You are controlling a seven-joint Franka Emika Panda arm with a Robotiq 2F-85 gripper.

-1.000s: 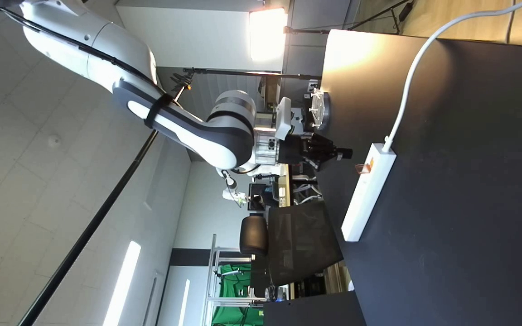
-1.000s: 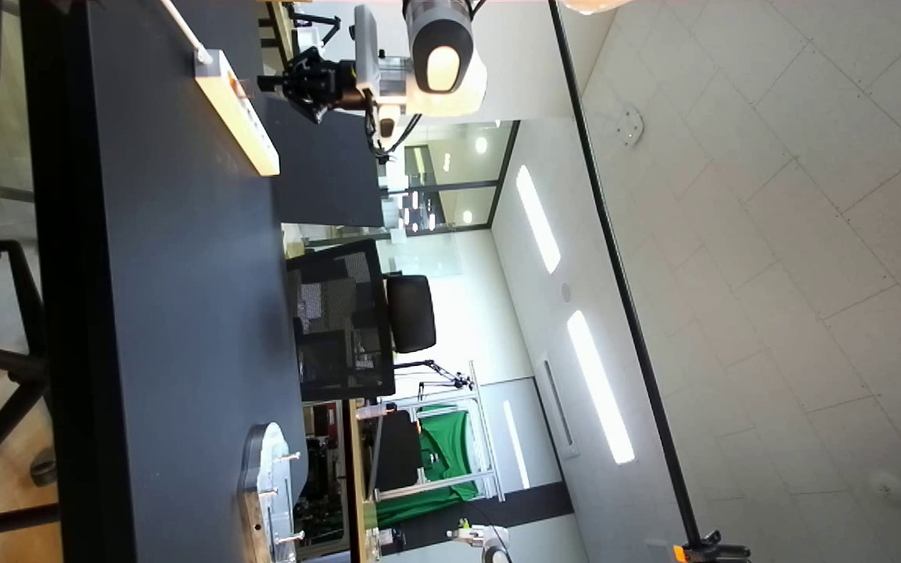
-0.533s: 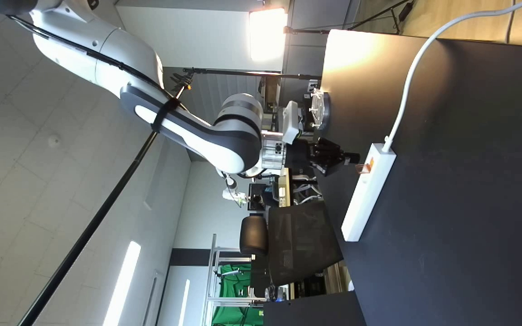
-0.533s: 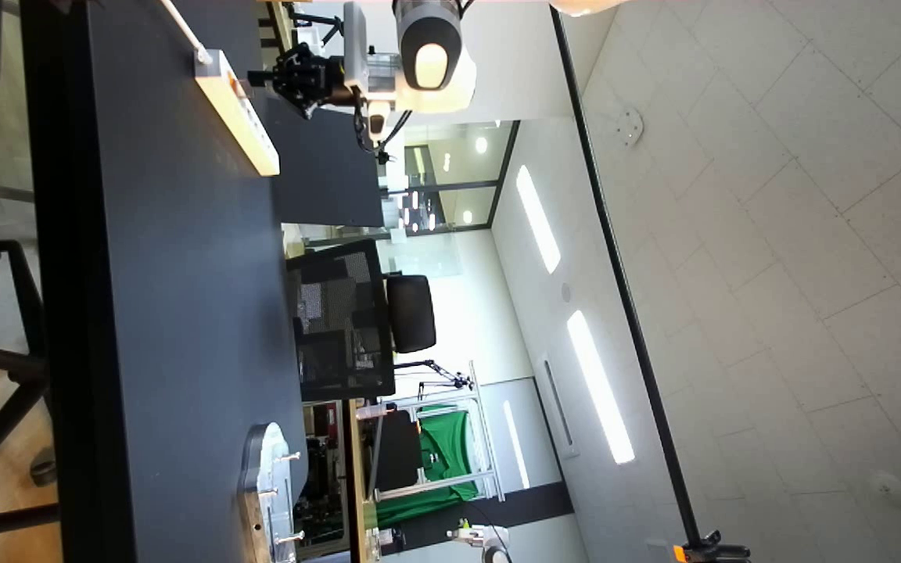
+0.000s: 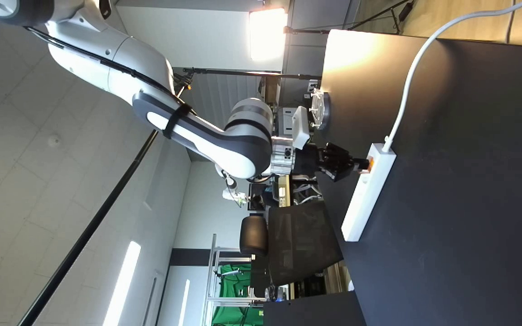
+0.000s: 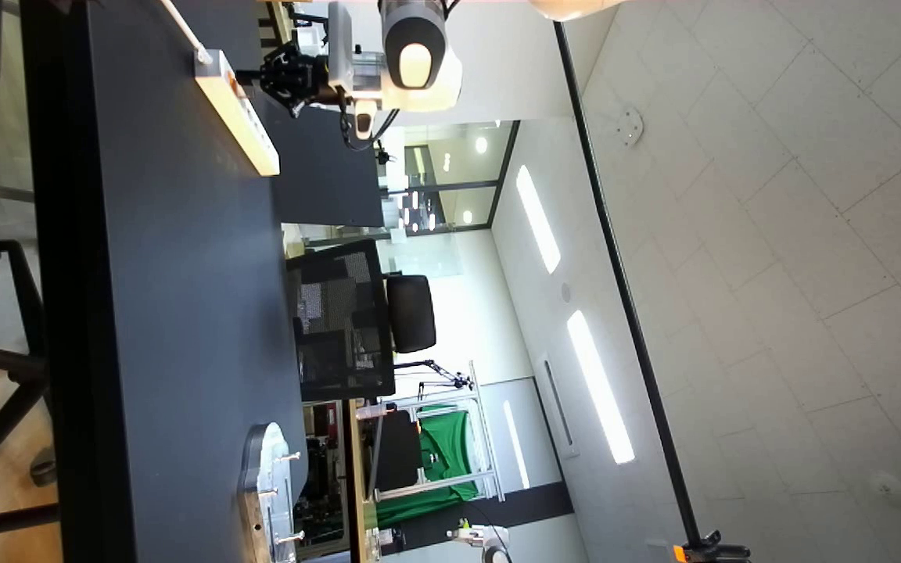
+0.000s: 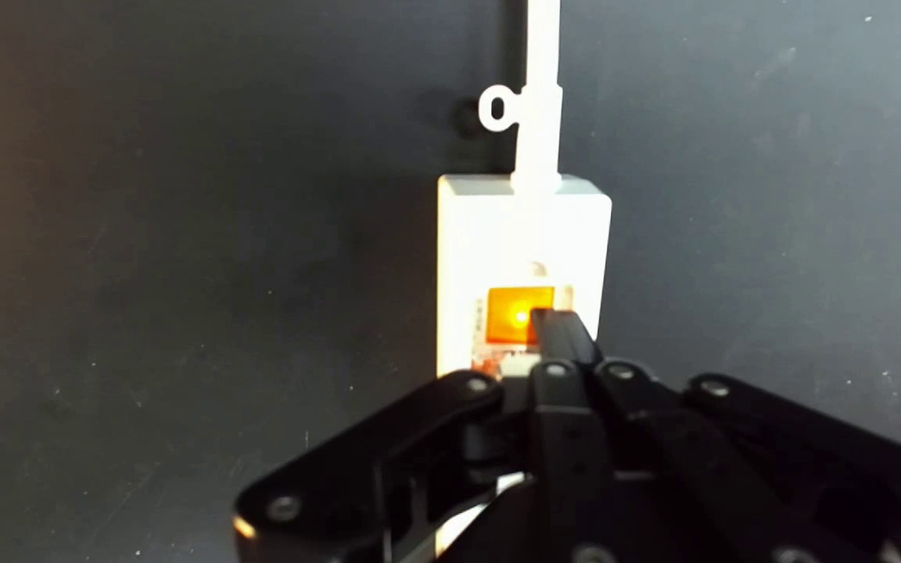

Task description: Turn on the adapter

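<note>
The adapter is a long white power strip, seen in both exterior views and the wrist view. It lies on the dark table with its white cable at one end. Its orange switch sits near the cable end, with a bright yellow spot in its middle. My gripper is shut, its fingers together and holding nothing. The fingertips are at the switch in both exterior views and cover one corner of it in the wrist view. I cannot tell whether they touch it.
The dark table extends round the strip. A board with metal pegs stands on it, in both exterior views. A black mesh chair stands by the table edge. The cable runs off the table edge.
My gripper has come down toward the table, from above the strip to its switch end. It stays shut. The strip and cable have not moved.
</note>
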